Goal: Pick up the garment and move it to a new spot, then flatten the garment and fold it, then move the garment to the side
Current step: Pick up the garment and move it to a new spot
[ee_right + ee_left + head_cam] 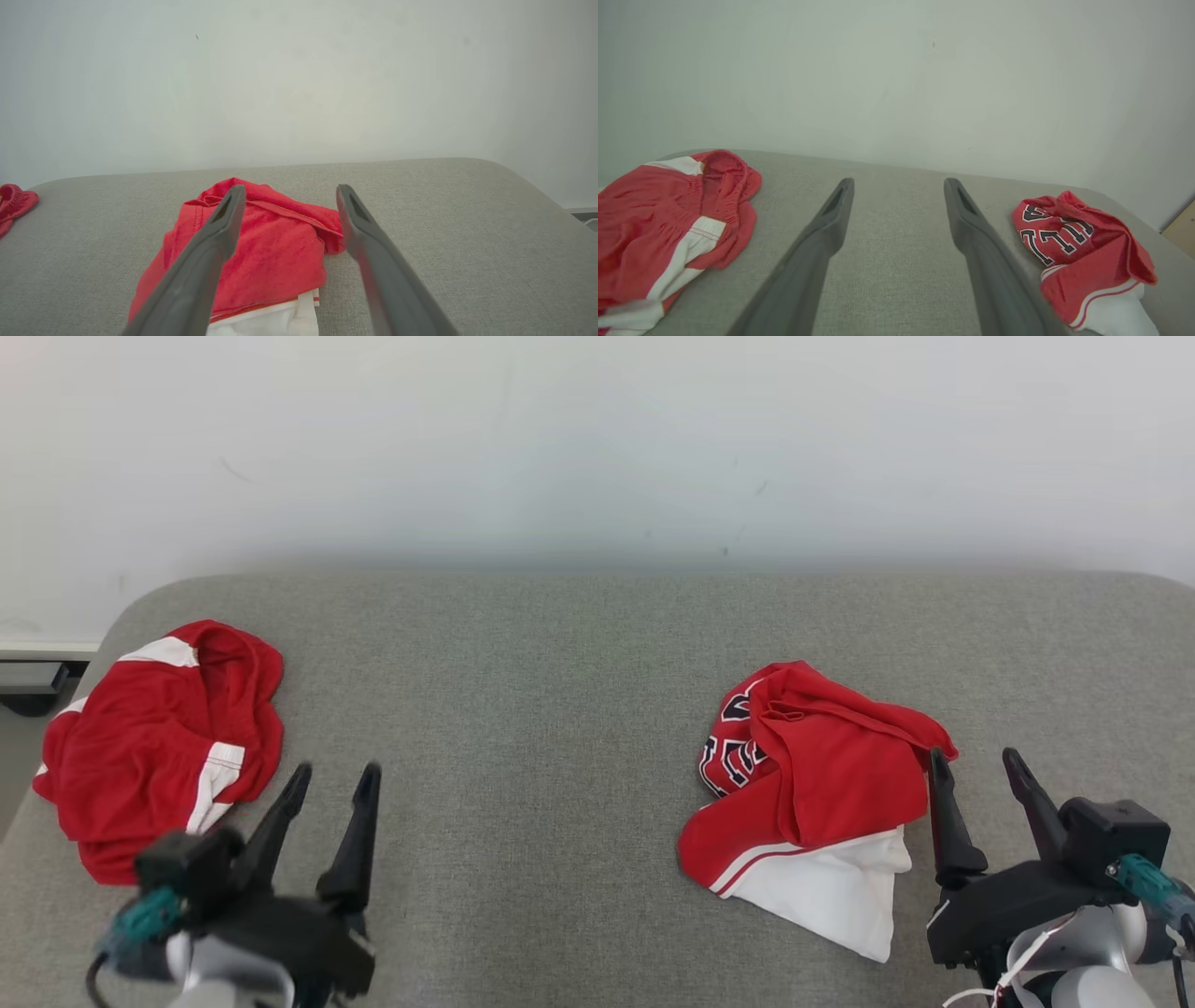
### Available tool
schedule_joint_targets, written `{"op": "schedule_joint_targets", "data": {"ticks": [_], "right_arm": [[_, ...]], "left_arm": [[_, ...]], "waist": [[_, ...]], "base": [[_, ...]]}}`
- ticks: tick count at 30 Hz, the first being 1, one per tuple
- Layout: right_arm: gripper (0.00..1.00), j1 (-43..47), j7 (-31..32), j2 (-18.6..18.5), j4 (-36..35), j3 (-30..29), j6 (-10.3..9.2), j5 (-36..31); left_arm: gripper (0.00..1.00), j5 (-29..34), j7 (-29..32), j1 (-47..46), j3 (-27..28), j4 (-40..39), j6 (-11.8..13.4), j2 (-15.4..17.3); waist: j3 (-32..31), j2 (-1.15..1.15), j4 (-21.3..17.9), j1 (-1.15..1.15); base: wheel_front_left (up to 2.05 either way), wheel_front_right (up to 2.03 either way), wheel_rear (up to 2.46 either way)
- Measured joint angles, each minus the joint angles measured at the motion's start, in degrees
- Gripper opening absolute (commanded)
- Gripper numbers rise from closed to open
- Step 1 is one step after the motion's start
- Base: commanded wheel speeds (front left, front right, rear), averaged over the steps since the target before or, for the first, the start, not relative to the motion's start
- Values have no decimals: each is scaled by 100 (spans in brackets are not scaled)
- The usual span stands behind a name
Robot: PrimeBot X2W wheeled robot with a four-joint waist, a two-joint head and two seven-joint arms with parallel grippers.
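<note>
Jersey [822,756] lay crumpled toward the surface's [560,709] right edge; right claw [975,758] hung open beside it, seemingly poised to grasp; left claw [336,771] open.

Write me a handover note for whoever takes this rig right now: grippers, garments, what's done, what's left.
Left gripper: open, empty, beside the red-and-white shorts.
Right gripper: open, empty, at the right edge of the lettered red jersey.
Both garments lie crumpled on the grey surface.
Done: nothing visible; neither is flattened or folded.
Left: pick up, move, flatten, fold, set aside.
</note>
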Motion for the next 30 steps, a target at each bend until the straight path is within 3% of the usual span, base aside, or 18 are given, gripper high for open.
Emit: {"op": "schedule_joint_targets", "data": {"ticks": [5,11,17,30], "right_arm": [[100,147,-29,7,22,-60,-2,45],[100,347,-100,36,-15,-186,-34,91],[100,547,-220,116,-44,-310,-126,191],[100,535,-346,159,62,-234,-135,218]], "left_arm": [[100,271,-3,865,528,-122,0,154],[100,410,-1,1676,949,-311,1,-20],[100,686,29,1831,1326,-613,1,-154],[100,1136,344,2152,1637,-1112,1,-422]], "waist": [[-57,0,32,0],[-53,0,68,0],[-38,0,135,0],[16,0,99,1]], "base": [[0,0,0],[0,0,0],[0,0,0],[0,0,0]]}}
